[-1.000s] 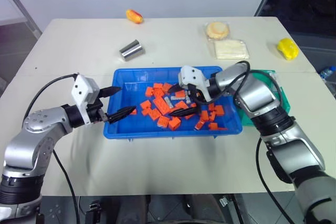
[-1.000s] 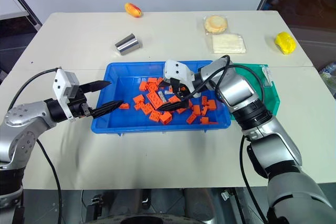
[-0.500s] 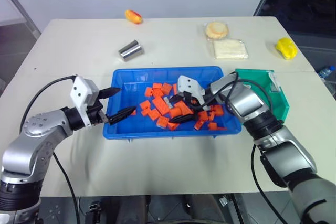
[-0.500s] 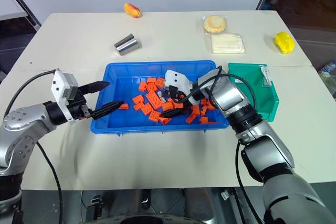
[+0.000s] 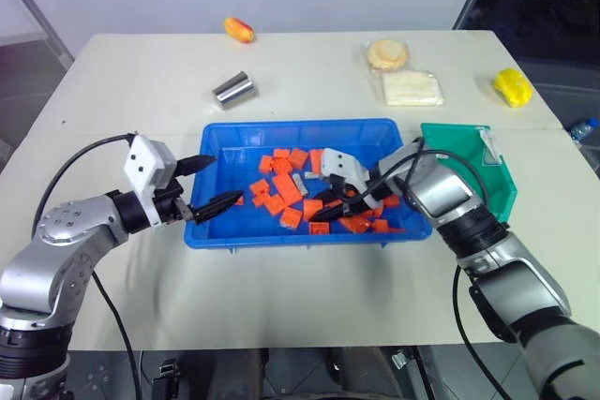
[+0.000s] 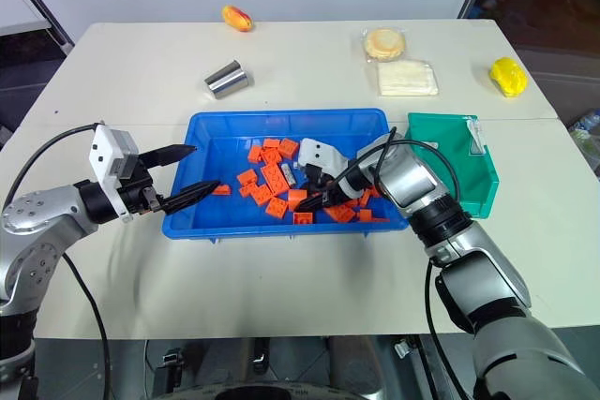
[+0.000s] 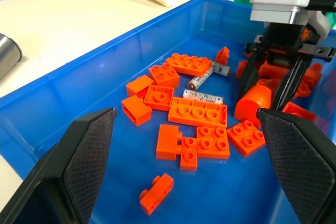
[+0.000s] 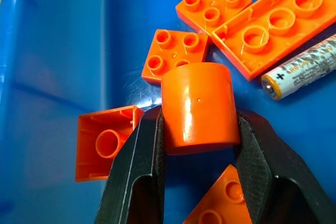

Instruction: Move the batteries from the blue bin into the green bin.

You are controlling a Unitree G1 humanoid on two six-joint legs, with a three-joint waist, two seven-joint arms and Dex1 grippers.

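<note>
The batteries (image 7: 208,76) lie in the middle of the blue bin (image 5: 225,138), mixed in with orange blocks (image 7: 197,112); three thin grey ones show, close together. The right gripper (image 8: 198,129) is down in the pile just beside them, but its two fingers are squeezed on a rounded orange piece (image 8: 198,107) (not a battery). So the picking step looks like a miss. Next, it likely needs to let the orange piece go and reach for a battery. The left gripper (image 5: 208,183) hangs wide open at the bin's left end, holding nothing. The green bin (image 5: 497,175) waits just beside the blue bin's right end.
</note>
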